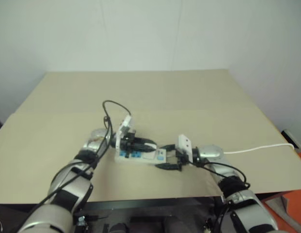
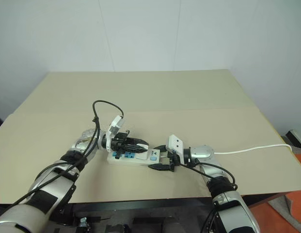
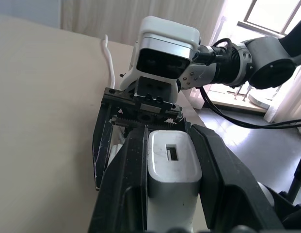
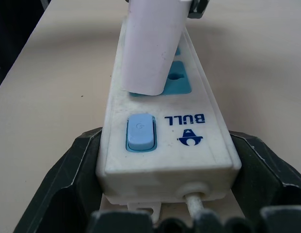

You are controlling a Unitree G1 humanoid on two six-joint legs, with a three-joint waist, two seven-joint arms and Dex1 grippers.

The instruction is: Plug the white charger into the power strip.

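Observation:
The power strip (image 1: 140,156) lies on the tan table near its front edge, white with blue socket faces and a blue switch (image 4: 140,132). My right gripper (image 1: 168,158) clamps the strip's switch end, a black finger (image 4: 75,165) pressed on each side. My left gripper (image 1: 149,144) is shut on the white charger (image 3: 172,165) and holds it upright over the strip. In the right wrist view the charger (image 4: 150,48) stands slightly tilted, its lower end against the blue socket face (image 4: 177,85) nearest the switch. Its prongs are hidden.
The strip's thin white cord (image 1: 259,148) runs right across the table to its edge. A black cable loop (image 1: 114,104) rises above my left wrist. The tan table (image 1: 155,92) stretches bare to the white wall. An orange object (image 1: 295,204) sits below the table's right corner.

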